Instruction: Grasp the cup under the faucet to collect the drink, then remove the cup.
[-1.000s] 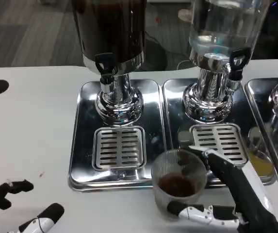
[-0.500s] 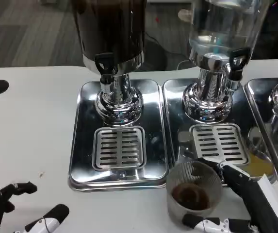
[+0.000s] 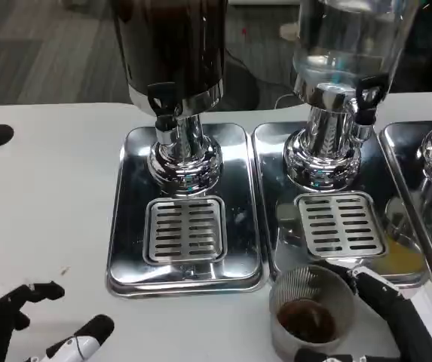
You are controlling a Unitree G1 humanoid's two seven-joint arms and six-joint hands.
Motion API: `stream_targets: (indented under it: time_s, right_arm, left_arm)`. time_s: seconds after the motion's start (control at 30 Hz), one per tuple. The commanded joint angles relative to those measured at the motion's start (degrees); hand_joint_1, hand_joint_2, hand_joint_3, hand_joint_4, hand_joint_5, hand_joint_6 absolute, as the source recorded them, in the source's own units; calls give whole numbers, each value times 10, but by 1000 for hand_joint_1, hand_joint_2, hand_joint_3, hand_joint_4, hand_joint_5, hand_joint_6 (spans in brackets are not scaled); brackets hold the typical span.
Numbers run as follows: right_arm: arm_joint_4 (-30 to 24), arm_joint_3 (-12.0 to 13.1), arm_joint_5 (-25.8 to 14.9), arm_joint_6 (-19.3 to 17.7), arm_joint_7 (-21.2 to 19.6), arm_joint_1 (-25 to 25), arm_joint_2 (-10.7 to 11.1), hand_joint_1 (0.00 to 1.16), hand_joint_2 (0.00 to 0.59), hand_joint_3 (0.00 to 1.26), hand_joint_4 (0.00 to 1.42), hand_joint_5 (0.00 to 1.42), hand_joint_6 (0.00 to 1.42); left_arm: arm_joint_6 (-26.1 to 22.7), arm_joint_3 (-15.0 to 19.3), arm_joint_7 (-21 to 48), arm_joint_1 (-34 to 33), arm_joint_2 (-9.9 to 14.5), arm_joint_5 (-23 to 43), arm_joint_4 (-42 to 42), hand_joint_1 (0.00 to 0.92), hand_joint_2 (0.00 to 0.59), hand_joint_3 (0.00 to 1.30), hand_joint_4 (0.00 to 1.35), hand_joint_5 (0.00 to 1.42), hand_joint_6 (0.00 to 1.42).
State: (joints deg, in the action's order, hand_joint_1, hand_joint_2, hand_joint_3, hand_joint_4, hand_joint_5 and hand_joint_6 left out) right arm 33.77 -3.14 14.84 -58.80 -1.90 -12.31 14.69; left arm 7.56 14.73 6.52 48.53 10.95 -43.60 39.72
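Head view, looking down at the cup (image 3: pixel 311 309): sits near the bottom edge, on the white table (image 3: pixel 42 196) just in front of the right drip tray (image 3: pixel 270 256), well clear of any faucet. Holds a little dark drink at the bottom, so looks filled and now out from under the tap. Stays upright, likely so nothing spills. Wrapped by the right hand (image 3: pixel 385 317), with black fingers (image 3: pixel 374 290) along the far right side of the cup and a white-and-black one curling under the near side; grasping the cup, by the look of it. Held from the side and not from the top, probably to keep the open mouth clear. Farther out, the dark drink dispenser (image 3: pixel 174 53) with its black faucet (image 3: pixel 163 102) above the slotted grate (image 3: pixel 185 230) on the left tray (image 3: pixel 125 249), placed so drips fall through. Beside it, the clear dispenser (image 3: pixel 347 45) with its own faucet (image 3: pixel 368 94) above a second grate (image 3: pixel 340 224). Over at the bottom left, the left hand (image 3: pixel 35 328) rests low with fingers apart, holding nothing, likely just waiting out of the way. Most of the job looks done; only setting the cup down and letting go seems left.
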Motion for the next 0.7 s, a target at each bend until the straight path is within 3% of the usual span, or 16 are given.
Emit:
stream_targets:
  time_s: [0.03, 0.13, 0.33, 0.4, 0.47, 0.53, 0.7]
  right_arm:
    - [17, -1, 16, -20, -10, 4, 5, 778, 89, 273, 253, 330, 128]
    - [13, -6, 21, -23, -6, 3, 9, 757, 92, 157, 162, 276, 103]
    - [-14, -9, -6, -26, 7, -7, 8, 727, 103, 113, 105, 250, 103]
    - [-23, -10, -22, -23, 16, -10, 7, 644, 98, 110, 90, 224, 103]
    - [-60, -15, -87, -12, 42, -23, 7, 496, 159, 149, 98, 209, 103]
    - [-95, -20, -146, 6, 70, -33, 8, 440, 197, 194, 118, 208, 103]
    - [-257, -19, -310, 128, 135, -73, 31, 362, 351, 260, 163, 212, 106]
  left_arm:
    - [-2, -2, -2, 6, 1, -7, 8, 0, 105, 436, 347, 487, 634]
    - [-2, 0, -2, 7, 1, -6, 9, 0, 105, 435, 347, 487, 634]
    - [0, 2, -3, 11, 1, -2, 10, 0, 105, 435, 347, 487, 634]
    - [1, 4, -5, 14, 0, 0, 11, 0, 105, 435, 347, 487, 634]
    - [4, 6, -8, 16, 0, 4, 12, 0, 105, 435, 347, 487, 634]
    - [7, 8, -10, 17, 0, 6, 12, 0, 105, 435, 347, 487, 634]
    - [16, 9, -18, 18, -1, 16, 11, 0, 105, 434, 347, 472, 634]
